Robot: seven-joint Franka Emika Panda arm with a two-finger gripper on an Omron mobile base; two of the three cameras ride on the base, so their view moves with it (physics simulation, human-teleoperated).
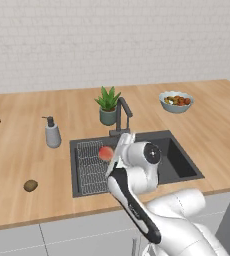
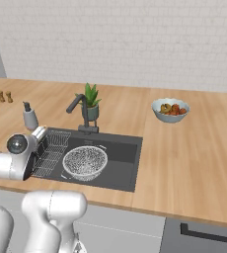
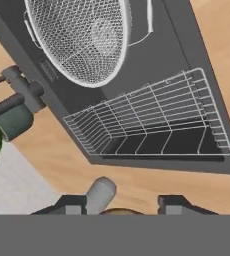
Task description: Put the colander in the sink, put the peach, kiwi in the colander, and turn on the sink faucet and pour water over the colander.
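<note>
The end effector is clamped on the peach above the wire rack in the sink; the colander sits beside it; the kiwi lies on the surface

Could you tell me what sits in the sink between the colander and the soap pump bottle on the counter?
The wire rack lies there, in the sink's left part, between the colander and the soap pump bottle; the right base view shows it.

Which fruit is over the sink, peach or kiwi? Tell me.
The pinkish-orange peach, in the gripper above the sink; the brown kiwi lies on the counter left of it.
</note>
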